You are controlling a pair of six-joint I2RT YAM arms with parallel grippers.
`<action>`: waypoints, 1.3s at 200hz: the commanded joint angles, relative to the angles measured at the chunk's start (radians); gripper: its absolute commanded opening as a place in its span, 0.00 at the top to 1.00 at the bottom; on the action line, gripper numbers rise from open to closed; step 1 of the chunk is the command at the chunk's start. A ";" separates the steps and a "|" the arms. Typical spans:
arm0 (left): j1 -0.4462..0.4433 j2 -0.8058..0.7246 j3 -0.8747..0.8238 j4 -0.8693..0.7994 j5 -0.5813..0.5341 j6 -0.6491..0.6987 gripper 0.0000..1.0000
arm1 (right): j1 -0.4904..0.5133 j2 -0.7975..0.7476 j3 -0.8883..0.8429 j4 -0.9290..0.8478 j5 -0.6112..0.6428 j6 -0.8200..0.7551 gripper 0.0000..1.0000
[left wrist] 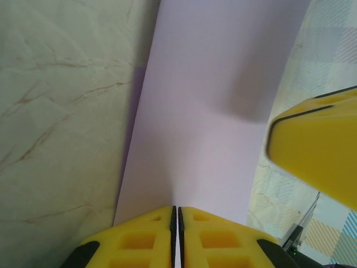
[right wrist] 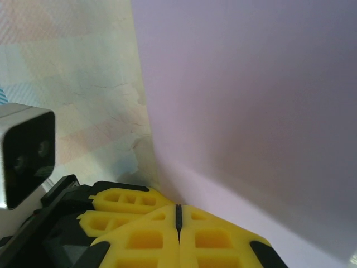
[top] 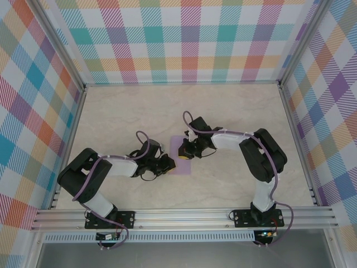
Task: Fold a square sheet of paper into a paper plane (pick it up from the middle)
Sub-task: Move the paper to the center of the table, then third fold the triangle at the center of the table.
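Two pincers meet at the middle of the marbled surface [top: 139,111], with the lilac square sheet of paper [top: 185,167] beneath them. Left pincer [left wrist: 177,215]: yellow fingers pressed together, empty, over the left edge of the sheet, which lies flat on the surface. Right pincer [right wrist: 178,215]: fingers likewise pressed together, empty, over the middle of the sheet, where the paper lies flat. One yellow finger of the right pincer appears at the right of the left wrist view, just beside the sheet.
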 commanded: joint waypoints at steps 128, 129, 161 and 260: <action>-0.168 -0.170 0.077 -0.173 -0.221 -0.174 0.84 | -0.029 -0.374 -0.277 -0.066 0.214 0.128 0.55; -0.166 -0.170 0.080 -0.177 -0.221 -0.169 0.84 | -0.029 -0.376 -0.278 -0.067 0.215 0.128 0.55; -0.105 -0.128 0.154 -0.230 -0.206 -0.077 0.84 | -0.030 -0.402 -0.315 -0.060 0.162 0.139 0.53; -0.035 0.088 0.193 -0.214 -0.184 -0.023 0.89 | -0.029 -0.394 -0.388 -0.012 0.074 0.168 0.53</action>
